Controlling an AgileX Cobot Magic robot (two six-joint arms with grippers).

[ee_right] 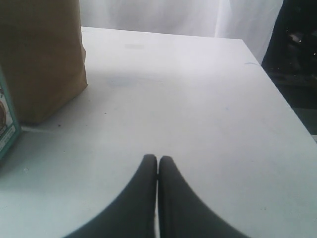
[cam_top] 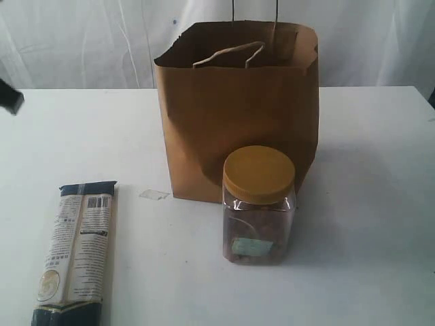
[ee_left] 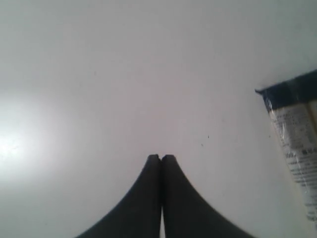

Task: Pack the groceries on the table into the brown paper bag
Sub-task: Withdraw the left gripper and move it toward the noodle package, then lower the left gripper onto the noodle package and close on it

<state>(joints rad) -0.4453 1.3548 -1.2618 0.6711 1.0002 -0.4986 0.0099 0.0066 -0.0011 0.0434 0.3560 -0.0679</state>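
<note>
Nearest the camera is the long dark-blue pasta packet (cam_top: 76, 255). It lies flat on the near left of the table (cam_top: 367, 204), printed side up, barcode end pointing far and the other end running off the near edge of the shot. Just right of its far end, and apart from it, there's a small white wrapped piece (cam_top: 153, 195), kinda see-through, flat on the tabletop.

Middle of the scene: the yellow-lidded clear jar (cam_top: 258, 207) stands upright with its lid on, brownish stuff inside and a teal label low on the front. Right behind it is the brown paper bag (cam_top: 238, 129), upright and open at the top. One twisted handle (cam_top: 228, 54) is flopped over at the near rim. From this angle the jar overlaps the bag's near right corner, and I can't tell if they actually touch. All three groceries sit outside the bag, and whatever's inside it is hidden.

As for me: my left claw (ee_left: 160, 157) is pinched fully closed, fingertips pressed together with nothing between them. It hangs over bare table, with the dark-blue end of the pasta packet (ee_left: 297, 134) off to one side, well clear. My right claw (ee_right: 158, 158) is the same deal, jaws together and empty. It's over the open right part of the table, and the bag (ee_right: 42, 54) is off to its left, not touching.
</note>
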